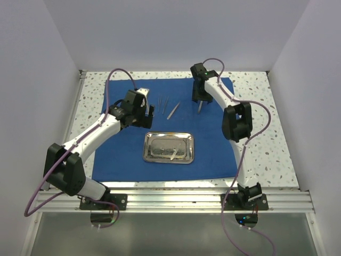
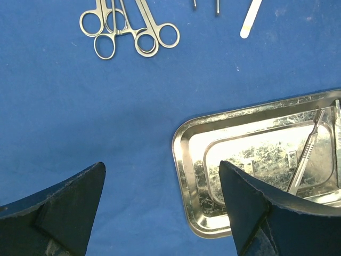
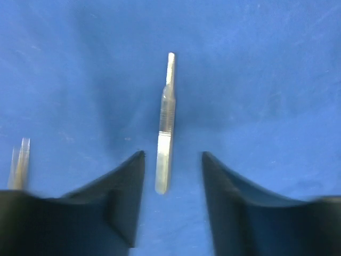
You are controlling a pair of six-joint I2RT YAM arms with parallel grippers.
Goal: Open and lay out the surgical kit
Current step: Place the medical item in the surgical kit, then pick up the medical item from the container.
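Left gripper (image 2: 161, 165) fingers (image 2: 74, 208) are spread wide and hold nothing. They hover over the blue cloth (image 1: 117, 154), one finger above bare cloth, the other above the near corner of the steel tray (image 2: 184, 160). Tray sits flat on the cloth, roughly mid-table, with one thin handled instrument (image 2: 306, 157) lying diagonally inside its near right part. Beyond the tray on the cloth: ring-handled instruments (image 2: 128, 32) overlapping at the handles, with tweezers (image 2: 250, 18) just beside them. Right gripper (image 3: 172, 154) is at the far side of the cloth, fingers parted. A slim steel instrument (image 3: 165, 128) runs lengthwise between them, with a gap on either side, so no pinch. Blurred steel tip (image 3: 18, 162) shows at that view's left edge; can't tell which tool.
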